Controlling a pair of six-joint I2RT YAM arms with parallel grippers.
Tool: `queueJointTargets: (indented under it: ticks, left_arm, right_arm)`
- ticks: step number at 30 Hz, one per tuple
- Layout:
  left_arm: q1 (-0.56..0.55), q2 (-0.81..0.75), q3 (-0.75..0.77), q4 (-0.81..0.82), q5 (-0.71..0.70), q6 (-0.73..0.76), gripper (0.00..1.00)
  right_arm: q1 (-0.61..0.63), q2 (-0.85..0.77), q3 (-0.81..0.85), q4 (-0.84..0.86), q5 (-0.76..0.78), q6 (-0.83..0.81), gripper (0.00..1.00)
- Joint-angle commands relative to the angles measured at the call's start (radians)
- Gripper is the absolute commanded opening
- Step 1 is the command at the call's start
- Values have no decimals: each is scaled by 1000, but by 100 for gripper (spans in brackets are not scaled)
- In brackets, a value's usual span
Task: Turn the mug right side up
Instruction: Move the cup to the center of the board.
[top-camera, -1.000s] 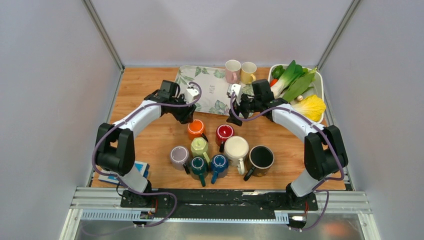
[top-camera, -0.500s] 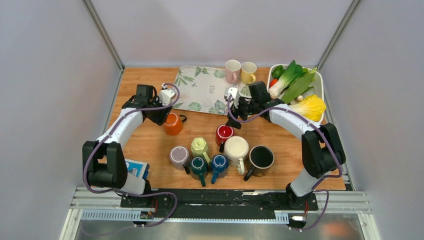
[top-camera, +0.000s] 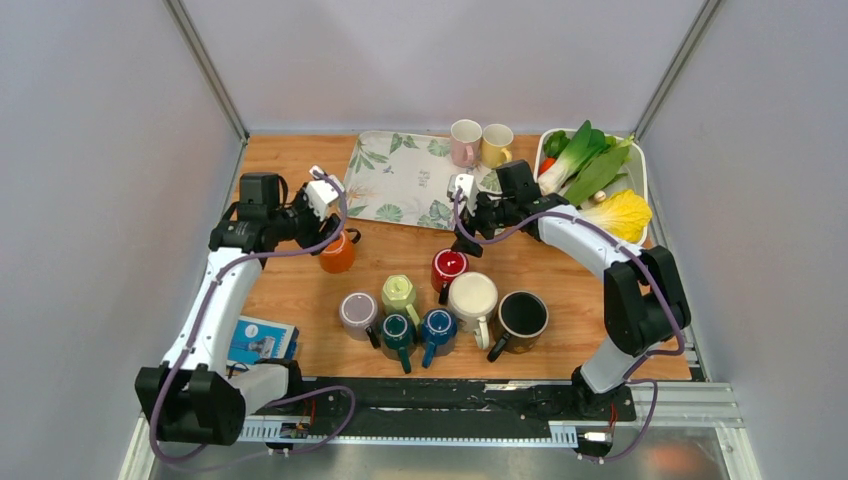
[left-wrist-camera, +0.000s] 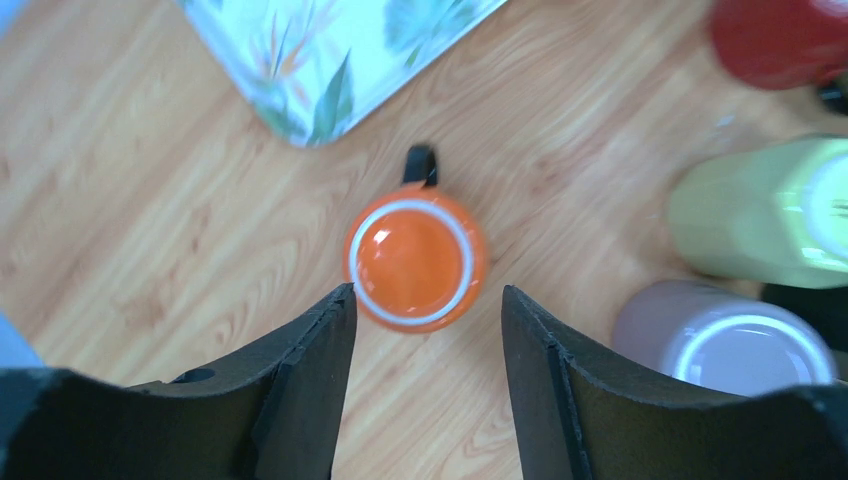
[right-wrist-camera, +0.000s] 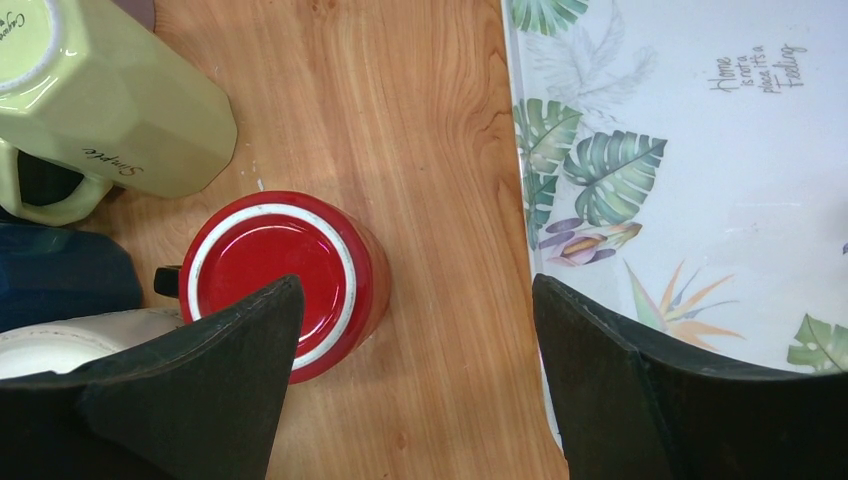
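The orange mug with a black handle stands alone on the wooden table, left of the mug cluster. In the left wrist view the orange mug shows a glossy orange disc ringed in white facing up, handle toward the tray. My left gripper hovers over it, open and empty, not touching. My right gripper is open and empty above the table beside the red mug, which shows the same white-ringed disc.
A leaf-print tray lies at the back, with pink and yellow mugs on it. A white bin of vegetables is at the back right. Green, mauve, teal, blue, cream and black mugs cluster in front. A booklet lies front left.
My left arm carried the orange mug left out of the cluster, tilted it on the way, set it down and let go. The right arm barely moved.
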Motion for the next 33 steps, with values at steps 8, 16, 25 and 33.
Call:
queueJointTargets:
  ticks: [8, 16, 25, 33]
  left_arm:
    - [-336, -25, -103, 90, 143, 193, 66]
    - [-421, 9, -153, 216, 153, 44, 65]
    - [-456, 84, -159, 239, 95, 36, 63]
    - [-457, 112, -142, 124, 18, 236, 62]
  right_arm:
    - [6, 22, 37, 34, -57, 63, 88]
    - [15, -25, -42, 93, -62, 112, 88]
    - [26, -39, -57, 123, -48, 127, 88]
    - [26, -77, -105, 131, -43, 127, 88]
